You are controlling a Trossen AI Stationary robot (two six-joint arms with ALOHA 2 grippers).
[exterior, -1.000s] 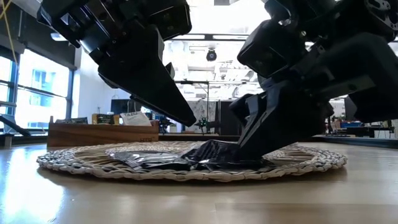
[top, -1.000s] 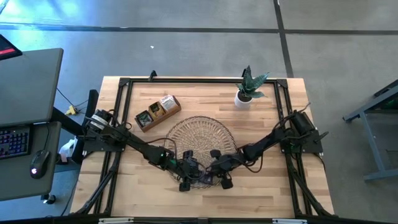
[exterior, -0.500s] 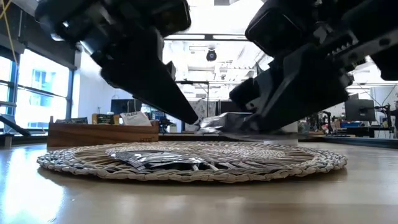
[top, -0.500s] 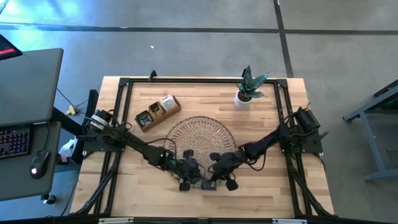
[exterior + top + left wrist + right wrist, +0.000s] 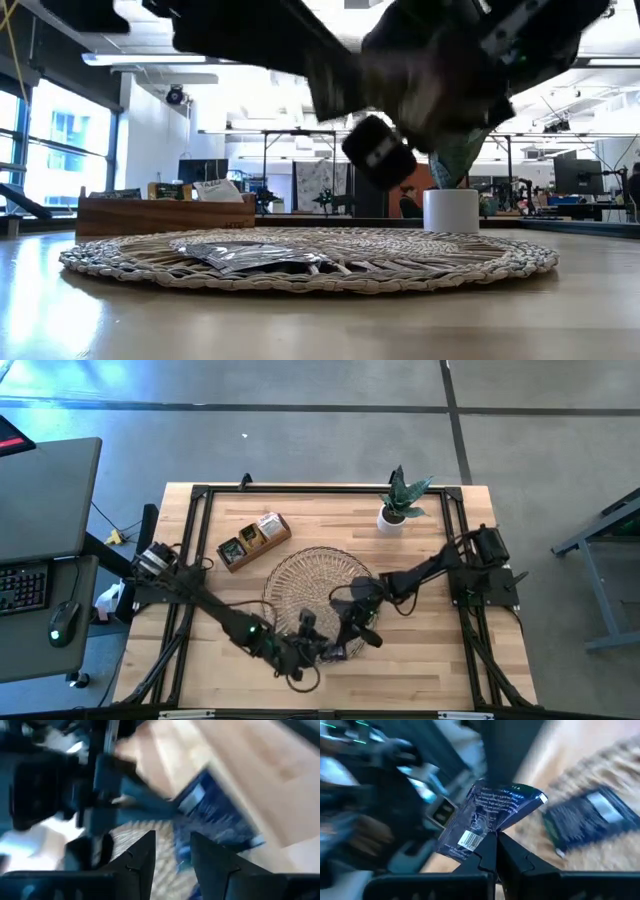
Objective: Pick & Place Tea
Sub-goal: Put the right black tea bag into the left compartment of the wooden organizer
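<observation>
1. The table is seen from directly overhead in the high view, with floor on three sides.
2. The low view is set at tabletop height, very near the woven tray, and faces level toward the room beyond.
3. The tray, lying near the middle of the table, is shared by both views.
4. Each wrist view is taken close above the tray's weave, past its own fingers.
5. The wooden box, at ten o'clock of the tray, appears behind it in the low view.
</observation>
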